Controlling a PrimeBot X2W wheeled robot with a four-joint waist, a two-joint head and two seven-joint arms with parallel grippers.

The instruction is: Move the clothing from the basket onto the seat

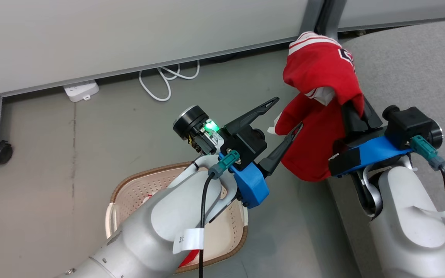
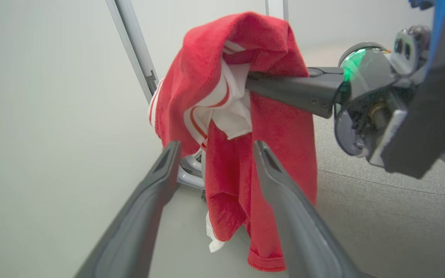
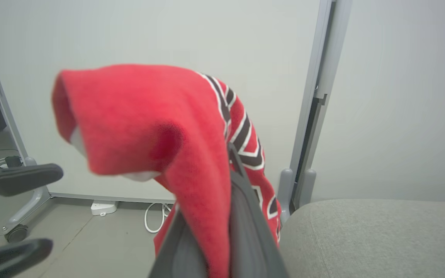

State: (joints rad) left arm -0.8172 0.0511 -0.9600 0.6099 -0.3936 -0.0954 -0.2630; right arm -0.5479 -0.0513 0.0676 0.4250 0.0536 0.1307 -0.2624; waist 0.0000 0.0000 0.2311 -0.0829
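grey floor point(image 1: 91, 135) below a pale wall panel point(image 1: 129, 31), with the large grey fabric sofa seat point(image 1: 411, 65) on my right. my right pincer point(image 3: 235, 181) is clamped on the soft red jersey with white striped trim point(image 1: 319, 65), which hangs near the seat's edge, well above the cream perforated plastic basket with its brown rim point(image 1: 153, 170). my left pincer point(image 1: 287, 113) stands wide and empty, just beside the cloth.
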